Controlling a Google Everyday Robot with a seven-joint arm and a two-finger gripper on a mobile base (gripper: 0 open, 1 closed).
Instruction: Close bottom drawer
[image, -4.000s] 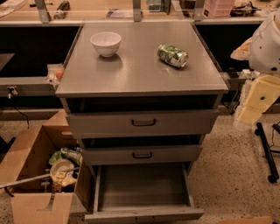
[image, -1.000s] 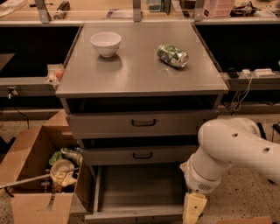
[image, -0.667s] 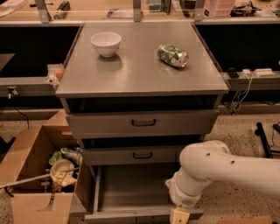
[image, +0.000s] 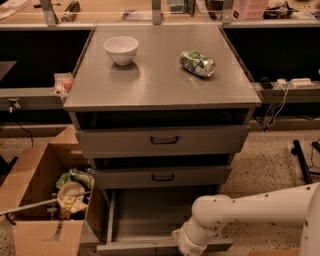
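Bottom drawer (image: 150, 214): wide grey tray, lowest, pulled open; hand (image: 186, 245) at front strip.

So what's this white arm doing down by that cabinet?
A robot arm reaches in from the right to close the bottom drawer of a grey cabinet. That drawer stands pulled out. The end effector sits low at the drawer's front strip, right at the picture's bottom edge. A white bowl and a can lying on its side rest on top.

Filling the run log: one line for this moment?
bottom drawer: open, pulled out | arm wrist: at its front strip | gripper: below frame edge, out of view | close: not yet done
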